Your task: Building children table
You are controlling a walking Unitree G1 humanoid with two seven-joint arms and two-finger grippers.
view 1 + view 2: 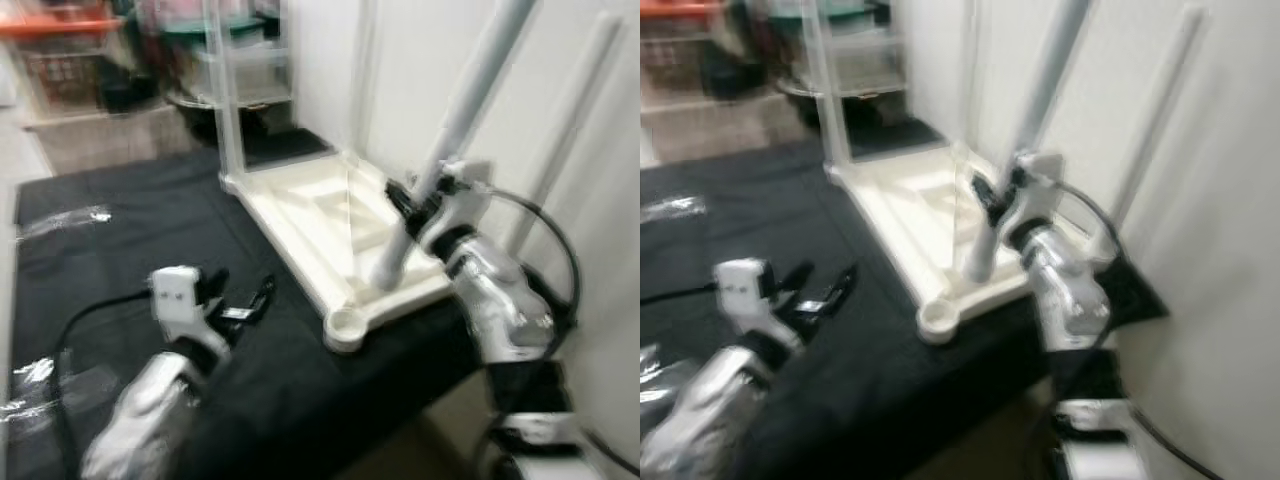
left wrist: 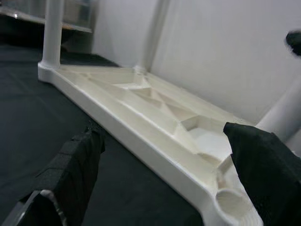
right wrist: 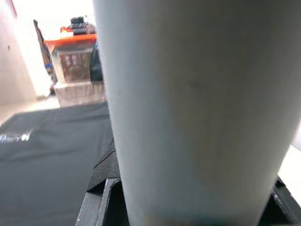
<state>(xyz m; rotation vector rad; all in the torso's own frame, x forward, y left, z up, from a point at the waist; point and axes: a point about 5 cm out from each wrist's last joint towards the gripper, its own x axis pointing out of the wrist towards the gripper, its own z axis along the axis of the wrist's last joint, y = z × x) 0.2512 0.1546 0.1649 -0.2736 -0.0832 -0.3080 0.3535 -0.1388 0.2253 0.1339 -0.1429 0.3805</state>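
White plastic table leg (image 1: 455, 130) sits clamped in my right fingers (image 1: 405, 200), tilted toward the upturned tabletop's (image 1: 300, 205) corner socket; my left fingers (image 1: 250, 300) hover wide apart nearby.

Left arm (image 1: 140, 420) reaches forward from near left, silver forearm low, white wrist block on top. Left gripper (image 1: 245, 305) points right and slightly far, black fingers (image 2: 77, 165) spread wide apart, nothing between them.

Right arm (image 1: 500, 310) rises from near right, elbow bent, forearm angled up and left. Right gripper (image 1: 415, 205) held high at wrist level, fingers clamped round pale table leg (image 1: 460, 120), which stands tilted, running up to the right.
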